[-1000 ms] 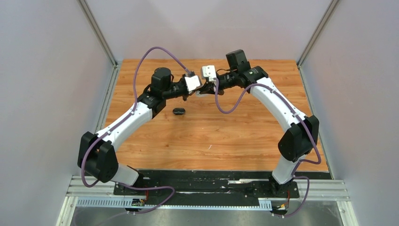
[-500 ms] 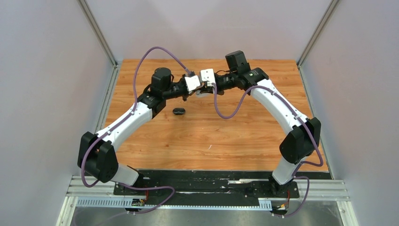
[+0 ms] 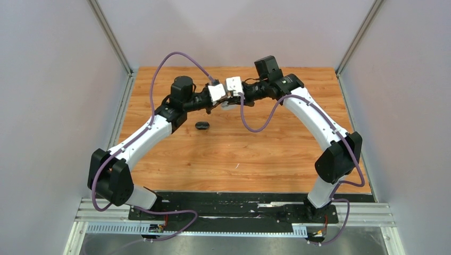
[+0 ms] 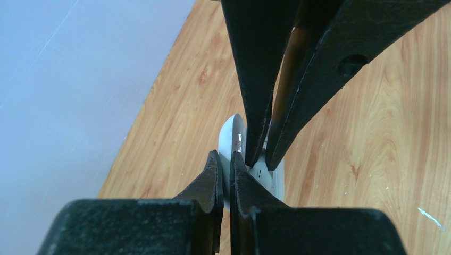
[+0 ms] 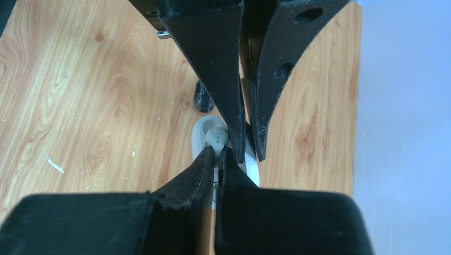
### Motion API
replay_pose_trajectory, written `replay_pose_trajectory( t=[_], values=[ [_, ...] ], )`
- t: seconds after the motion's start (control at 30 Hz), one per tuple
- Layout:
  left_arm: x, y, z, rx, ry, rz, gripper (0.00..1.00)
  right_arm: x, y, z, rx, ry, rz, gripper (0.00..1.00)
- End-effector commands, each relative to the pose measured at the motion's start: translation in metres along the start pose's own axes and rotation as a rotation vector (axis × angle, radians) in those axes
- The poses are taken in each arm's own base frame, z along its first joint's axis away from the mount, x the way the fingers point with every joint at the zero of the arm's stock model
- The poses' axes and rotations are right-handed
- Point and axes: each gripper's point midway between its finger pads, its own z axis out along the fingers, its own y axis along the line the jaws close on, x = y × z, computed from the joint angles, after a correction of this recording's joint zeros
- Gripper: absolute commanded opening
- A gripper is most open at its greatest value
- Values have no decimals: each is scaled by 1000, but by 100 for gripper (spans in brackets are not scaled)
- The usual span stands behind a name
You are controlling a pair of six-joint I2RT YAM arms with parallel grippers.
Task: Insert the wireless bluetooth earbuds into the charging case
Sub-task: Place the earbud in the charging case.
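Left claw (image 4: pixel 224 163), right claw (image 5: pixel 217 153) — pinched, tips meeting

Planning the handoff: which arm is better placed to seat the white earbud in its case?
Right, probably. The right gripper has its tips at the white earbud in the open white case; the left gripper seems to pinch the case's lid.

No text, brand, number or sign can be read anywhere. The white charging case (image 4: pixel 231 133) at the tips of the left pincer (image 4: pixel 224 159) shows only tiny, illegible dots. The worktop (image 3: pixel 255 154) carries plain wood grain.
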Motion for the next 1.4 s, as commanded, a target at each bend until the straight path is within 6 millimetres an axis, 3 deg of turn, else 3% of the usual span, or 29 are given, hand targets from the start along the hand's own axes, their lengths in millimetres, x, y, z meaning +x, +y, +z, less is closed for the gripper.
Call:
replay_pose_trajectory(
  t=[0.0, 0.43, 0.87, 1.0, 1.2, 1.37],
  values=[
    [-45, 16, -4, -46, -106, 13, 0, 4, 1, 10, -18, 51, -10, 2],
    [-50, 19, 0, -74, -126, -32, 0, 2, 10, 15, -72, 26, 36, 1],
    [-51, 26, -4, -150, -160, -67, 0, 16, 11, 14, -55, 45, 11, 1],
    [-52, 26, -6, -162, -168, -63, 0, 25, 14, 15, -61, 73, 22, 8],
    [-51, 20, -4, -130, -179, -92, 0, 21, 12, 19, -60, 47, 54, 21],
    [-48, 20, -3, -133, -169, -100, 0, 12, 6, 17, -31, 28, 73, 26]
  ],
)
